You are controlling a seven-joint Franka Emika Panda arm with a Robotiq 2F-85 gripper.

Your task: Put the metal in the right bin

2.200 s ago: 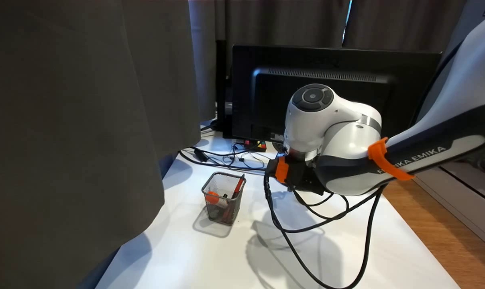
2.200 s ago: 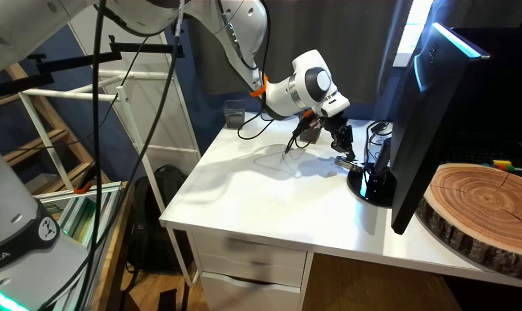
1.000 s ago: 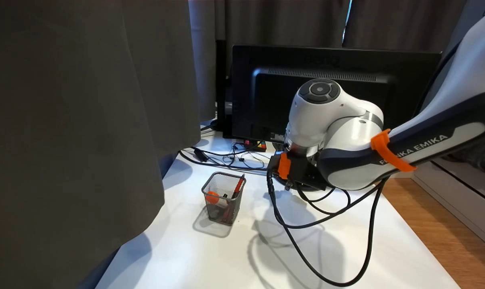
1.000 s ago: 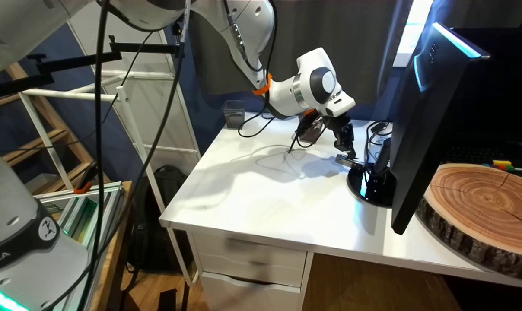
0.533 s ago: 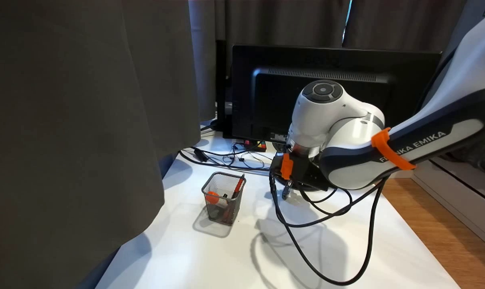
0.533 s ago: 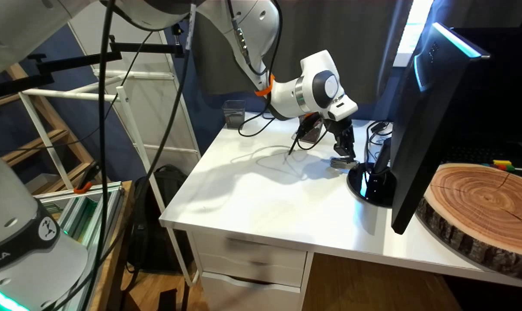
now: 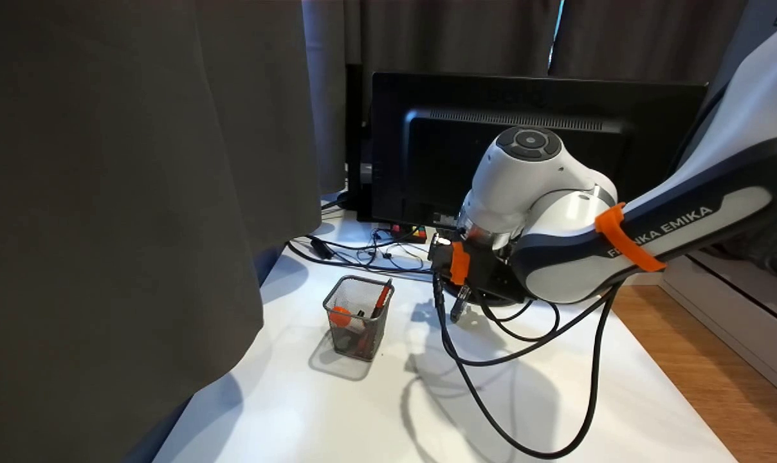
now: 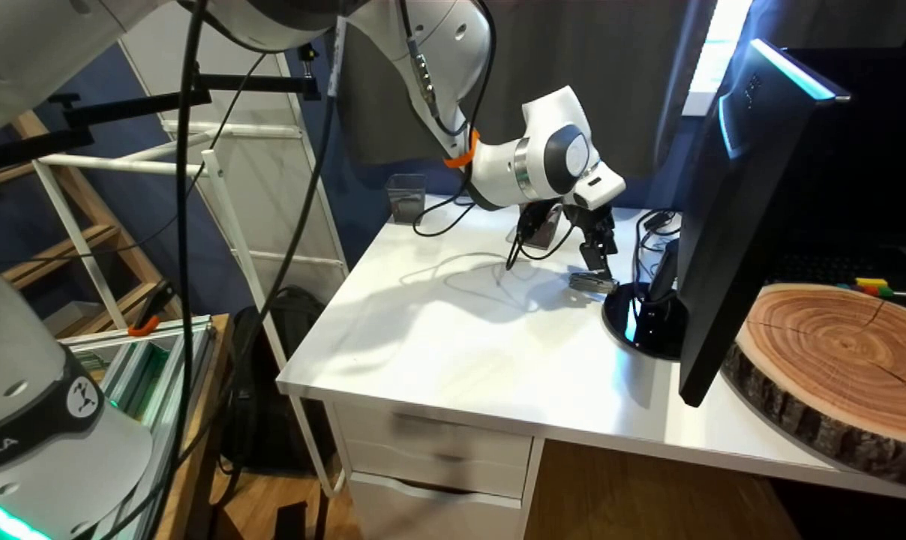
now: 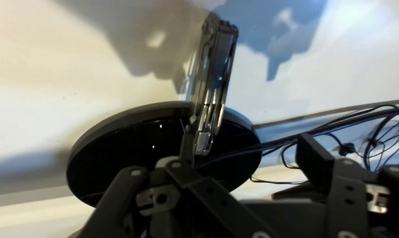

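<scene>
The metal is a silver multitool (image 9: 216,72), with one end above the white desk and the other above a round black base. My gripper (image 9: 249,148) stands open, its jaws wide apart. That lower end lies close beside the inner side of the left-hand finger (image 9: 187,145); whether they touch I cannot tell. Both exterior views show the tool low by the fingertips, at the base's edge. The right bin, grey mesh with pens and an orange item (image 7: 340,316), has its wall (image 7: 377,339) in full view there; cables and the wrist partly cover this bin (image 8: 547,231) from the side.
A black monitor (image 8: 768,225) stands on the round base (image 9: 136,152), close to my fingers. Dark cables (image 9: 285,142) run past the base. Another mesh bin (image 8: 406,201) sits at the desk's far left corner. A wooden slab (image 8: 843,360) lies beyond the monitor.
My gripper has opened over the last second. The tool has swung flatter, and more of it shows below the wrist. The arm has shifted slightly toward the monitor.
</scene>
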